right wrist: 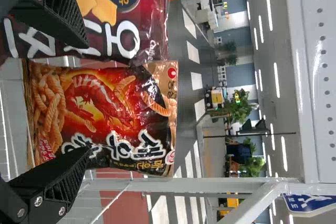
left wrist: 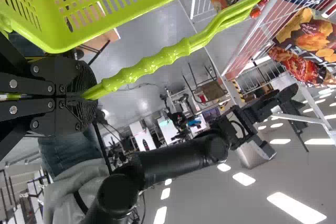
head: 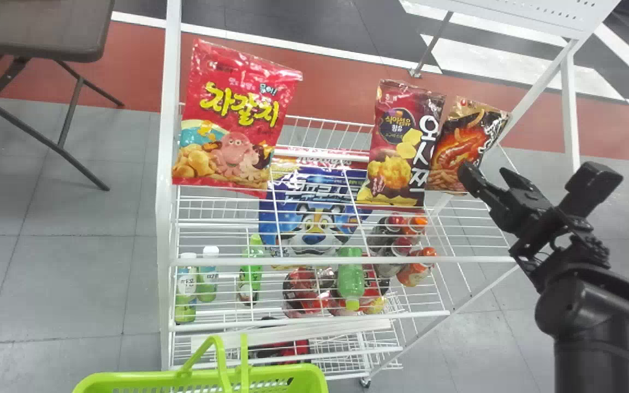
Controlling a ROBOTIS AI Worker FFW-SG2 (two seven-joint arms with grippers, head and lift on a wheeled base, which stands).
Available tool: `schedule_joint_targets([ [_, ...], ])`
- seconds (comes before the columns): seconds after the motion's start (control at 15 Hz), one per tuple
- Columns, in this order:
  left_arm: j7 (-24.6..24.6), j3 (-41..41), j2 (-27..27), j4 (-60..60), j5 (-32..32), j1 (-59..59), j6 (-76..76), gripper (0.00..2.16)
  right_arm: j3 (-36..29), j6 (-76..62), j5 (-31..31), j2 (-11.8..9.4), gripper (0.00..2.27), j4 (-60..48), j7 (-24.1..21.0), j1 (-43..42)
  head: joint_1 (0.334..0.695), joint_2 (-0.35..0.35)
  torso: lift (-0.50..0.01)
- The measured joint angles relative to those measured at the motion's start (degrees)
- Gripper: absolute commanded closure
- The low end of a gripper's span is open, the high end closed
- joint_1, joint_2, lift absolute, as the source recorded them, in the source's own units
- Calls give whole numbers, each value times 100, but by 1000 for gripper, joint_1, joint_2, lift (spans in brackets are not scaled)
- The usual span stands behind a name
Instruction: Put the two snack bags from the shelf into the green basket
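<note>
You look ready for the grab step. Your right gripper (head: pixel 485 173) is wide open, right by the shrimp snack bag (head: pixel 464 144), in the upper right of the head view. That bag stands on the wire shelf (head: pixel 342 261), beside the maroon chip bag (head: pixel 399 142). The red octopus bag (head: pixel 232 120) stands at the upper left. Your left gripper (left wrist: pixel 86 95) squeezes the handle (left wrist: pixel 147 66) of the green basket (head: pixel 292 374), low and left in the head view. Next, you likely need to slide in around the shrimp snack bag, pinch it, lift it up and bring it to the basket.
</note>
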Motion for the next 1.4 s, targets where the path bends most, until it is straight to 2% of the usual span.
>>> schedule_joint_targets([
  [0.4, 0, 126, 0, -13, 14, -3, 94, 2142, 305, -958, 438, -255, 124, 1354, -8, -716, 695, -350, -8],
  [1.07, 9, 197, -9, 109, 72, -209, 224, 2142, 505, -1748, 828, -466, 130, 2828, -13, -1489, 695, -350, -8],
  [1.13, 8, 200, -9, 146, 81, -227, 220, 2142, 541, -1773, 850, -473, 242, 2931, -5, -1548, 695, -350, -8],
  [1.2, 3, 206, -9, 166, 90, -234, 213, 2142, 575, -1781, 866, -475, 529, 2999, -9, -1591, 695, -350, -8],
  [1.33, -11, 225, -9, 181, 113, -238, 208, 2142, 616, -1786, 901, -476, 1598, 3118, -28, -1676, 695, -350, -8],
  [1.4, -17, 238, -9, 181, 125, -234, 208, 2142, 624, -1786, 902, -476, 1858, 3151, -51, -1694, 695, -350, -8],
])
